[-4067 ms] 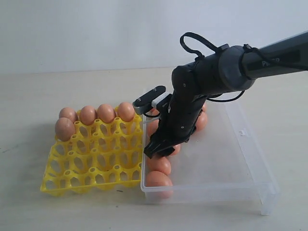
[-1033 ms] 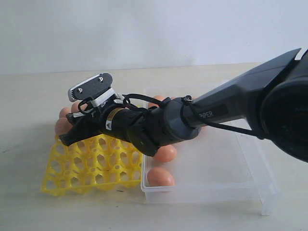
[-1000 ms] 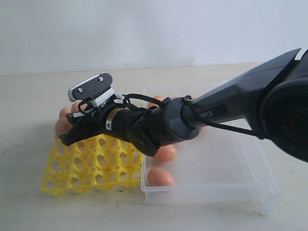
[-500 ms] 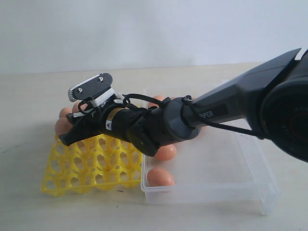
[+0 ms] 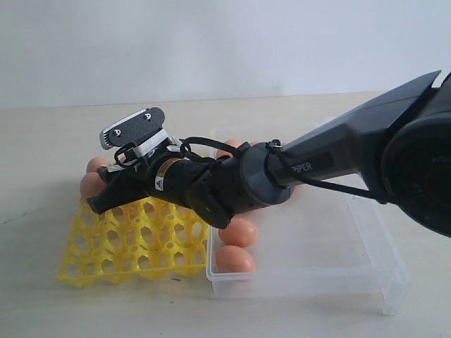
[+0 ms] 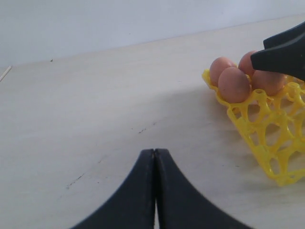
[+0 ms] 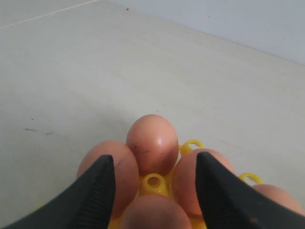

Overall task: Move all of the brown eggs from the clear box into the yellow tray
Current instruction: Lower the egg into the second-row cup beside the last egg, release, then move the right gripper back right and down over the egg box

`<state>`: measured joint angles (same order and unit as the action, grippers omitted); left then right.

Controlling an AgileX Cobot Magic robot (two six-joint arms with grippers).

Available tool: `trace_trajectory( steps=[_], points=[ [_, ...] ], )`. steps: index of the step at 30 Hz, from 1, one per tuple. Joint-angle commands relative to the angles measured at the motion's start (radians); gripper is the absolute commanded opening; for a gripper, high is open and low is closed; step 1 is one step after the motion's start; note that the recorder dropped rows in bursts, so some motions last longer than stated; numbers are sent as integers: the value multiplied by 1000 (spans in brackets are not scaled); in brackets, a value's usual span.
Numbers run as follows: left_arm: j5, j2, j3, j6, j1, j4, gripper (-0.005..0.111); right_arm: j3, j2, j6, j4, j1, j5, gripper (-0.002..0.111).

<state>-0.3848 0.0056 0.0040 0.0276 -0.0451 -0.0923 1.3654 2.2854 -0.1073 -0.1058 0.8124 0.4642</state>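
My right gripper (image 5: 102, 169) reaches across over the back left corner of the yellow tray (image 5: 134, 239). It is open, and its fingers (image 7: 102, 191) straddle a brown egg (image 7: 155, 212) that sits in a cup with a thin gap on each side. Three more eggs (image 7: 152, 140) sit in the cups just beyond it. Two eggs (image 5: 238, 231) lie in the clear box (image 5: 380, 282) near its left wall, and others are hidden behind the arm. My left gripper (image 6: 155, 151) is shut and empty over bare table, left of the tray (image 6: 267, 138).
The clear box lies right beside the yellow tray's right edge. The right arm (image 5: 296, 169) stretches low over the box's left part. Light tabletop (image 6: 95, 105) extends left of the tray, and a pale wall stands behind.
Four seconds ago the right gripper was down among the eggs in the clear box; now it is over the tray's back left corner. Over the last second it has hardly moved.
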Motion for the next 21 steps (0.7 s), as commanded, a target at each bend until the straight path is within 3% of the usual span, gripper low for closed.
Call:
trace_trajectory(
  steps=[1,6,11,18,21],
  points=[
    [6,-6,-4,-6,-5,1,0,10,-2,-2,-5,2,0,51],
    [6,-6,-4,-6,-5,1,0,10,-34,-29,-5,2,-42,51],
    [6,-6,-4,-6,-5,1,0,10,-148,-42,-3,2,-195,51],
    [6,-6,-4,-6,-5,1,0,8,-313,-78,19,2,-603,51],
    [6,-6,-4,-6,-5,1,0,8,-383,-54,82,2,-947,51]
  ],
)
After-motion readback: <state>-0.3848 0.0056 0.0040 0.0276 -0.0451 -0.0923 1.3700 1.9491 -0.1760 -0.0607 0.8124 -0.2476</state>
